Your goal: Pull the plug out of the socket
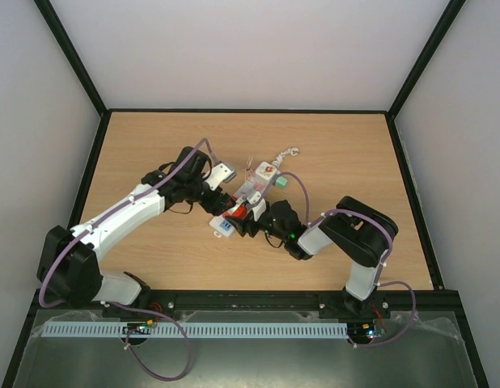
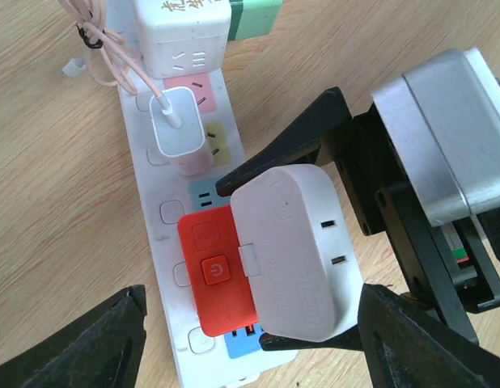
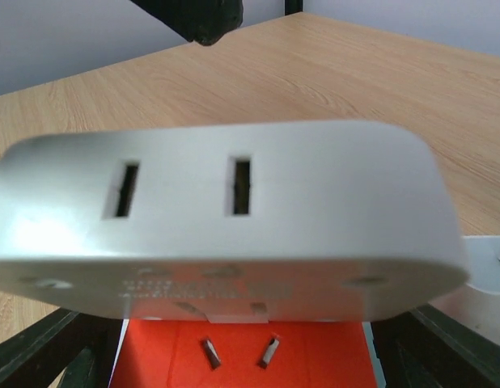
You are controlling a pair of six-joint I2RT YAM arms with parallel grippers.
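Spread wide: left claw [image 2: 252, 295], black fingers [image 2: 80, 347] at the two bottom corners of its wrist view, closed on nothing, poised above the near end of the socket [image 2: 157, 242]. Just beyond, right claw [image 2: 243, 263] reaching in from the opposite side — one finger laid along each flank of the plug [image 2: 290, 250], hard against its white shell; pressing or merely flanking, impossible to tell. Plug itself: white body with two narrow slots [image 3: 242, 186], above the strip's red block [image 2: 205, 234] bearing a power button [image 2: 213, 269], sitting over the near end of the strip and covering part of a blue square [image 2: 242, 343]. From the right wrist, two slanted slots [image 3: 209, 352] showing in the strip's red face. Socket flat on the wooden table [image 2: 56, 202], slantwise near its middle between the two arms. Farther along its face: a teal square [image 2: 203, 194], a yellow square [image 2: 219, 144], then a small white charger [image 2: 177, 129] plugged in, with a pinkish cable [image 2: 112, 56] looping away. Beside it, a pink square [image 2: 203, 90]. At the far end, a white cube adapter [image 2: 181, 32] — a green block [image 2: 254, 20] just beside it.
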